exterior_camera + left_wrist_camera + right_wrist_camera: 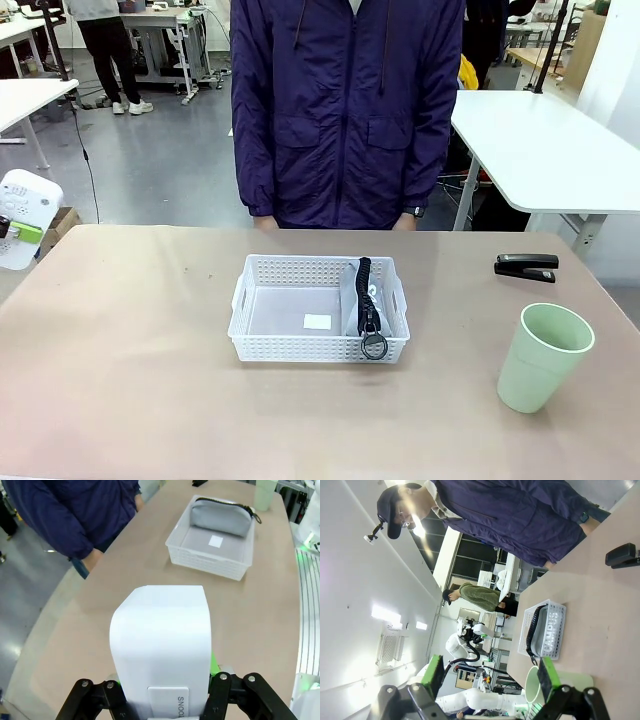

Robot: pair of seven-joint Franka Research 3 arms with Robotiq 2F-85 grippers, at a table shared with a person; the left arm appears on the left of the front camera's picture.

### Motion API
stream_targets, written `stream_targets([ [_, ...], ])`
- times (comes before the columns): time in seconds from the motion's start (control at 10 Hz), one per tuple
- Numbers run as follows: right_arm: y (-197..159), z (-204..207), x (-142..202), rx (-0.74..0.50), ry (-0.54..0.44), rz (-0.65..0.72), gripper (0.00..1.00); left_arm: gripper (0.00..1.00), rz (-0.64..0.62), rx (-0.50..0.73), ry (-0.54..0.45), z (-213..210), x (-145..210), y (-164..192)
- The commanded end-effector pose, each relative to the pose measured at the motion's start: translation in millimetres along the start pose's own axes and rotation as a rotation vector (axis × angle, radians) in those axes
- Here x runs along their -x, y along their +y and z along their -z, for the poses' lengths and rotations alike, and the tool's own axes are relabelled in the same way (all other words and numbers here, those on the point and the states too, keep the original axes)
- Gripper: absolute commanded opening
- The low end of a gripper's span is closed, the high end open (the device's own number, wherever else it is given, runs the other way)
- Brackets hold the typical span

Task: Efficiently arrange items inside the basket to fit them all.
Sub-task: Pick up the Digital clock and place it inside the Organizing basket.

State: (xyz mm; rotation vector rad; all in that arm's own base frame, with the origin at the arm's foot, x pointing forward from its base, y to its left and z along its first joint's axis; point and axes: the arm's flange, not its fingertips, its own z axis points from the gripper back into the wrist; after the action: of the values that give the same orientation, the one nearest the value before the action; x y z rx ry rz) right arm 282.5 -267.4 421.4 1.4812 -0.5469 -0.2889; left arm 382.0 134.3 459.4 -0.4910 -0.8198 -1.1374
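The white basket sits mid-table. The grey "CAMPUS" pouch stands on its long edge along the basket's right side, zipper up, with its metal ring over the near rim. My left gripper is shut on the small white box, well back from the basket, and sits at the table's left edge. The black stapler lies at the far right. The pale green cup stands upright at the near right. My right gripper is open out to the right of the cup.
A person in a dark purple jacket stands at the far edge, hands hanging at the table's rim. A small white label lies on the basket's floor. Bare tabletop stretches left of the basket and along the near edge.
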Motion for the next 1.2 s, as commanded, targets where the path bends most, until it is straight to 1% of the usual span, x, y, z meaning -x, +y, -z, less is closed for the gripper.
stream_targets([
  [0.0,1,1,-1,-0.017,-0.006,-0.026,1.0,0.53,-0.002,0.002,-0.007,0,1,0],
  [0.1,1,1,-1,-0.017,-0.006,-0.026,1.0,0.53,0.06,0.043,0.041,22,-16,-17],
  [0.2,1,1,-1,-0.017,-0.006,-0.026,1.0,0.53,0.089,0.067,0.089,42,-48,-32],
  [0.4,1,1,-1,-0.017,-0.006,-0.026,1.0,0.53,0.199,0.177,0.24,91,-113,-59],
  [0.5,1,1,-1,-0.017,-0.006,-0.026,1.0,0.53,0.182,0.148,0.326,126,-152,-70],
  [0.6,1,1,-1,-0.017,-0.006,-0.026,1.0,0.53,0.19,0.104,0.382,157,-183,-83],
  [0.8,1,1,-1,-0.017,-0.006,-0.026,1.0,0.53,0.271,0.103,0.494,211,-233,-105],
  [0.9,1,1,-1,-0.017,-0.006,-0.026,1.0,0.53,0.268,0.082,0.544,242,-252,-114],
  [1.0,1,1,-1,-0.017,-0.006,-0.026,1.0,0.53,0.198,0.062,0.593,271,-264,-123],
  [1.1,1,1,-1,-0.017,-0.006,-0.026,1.0,0.53,0.154,0.097,0.596,302,-274,-128],
])
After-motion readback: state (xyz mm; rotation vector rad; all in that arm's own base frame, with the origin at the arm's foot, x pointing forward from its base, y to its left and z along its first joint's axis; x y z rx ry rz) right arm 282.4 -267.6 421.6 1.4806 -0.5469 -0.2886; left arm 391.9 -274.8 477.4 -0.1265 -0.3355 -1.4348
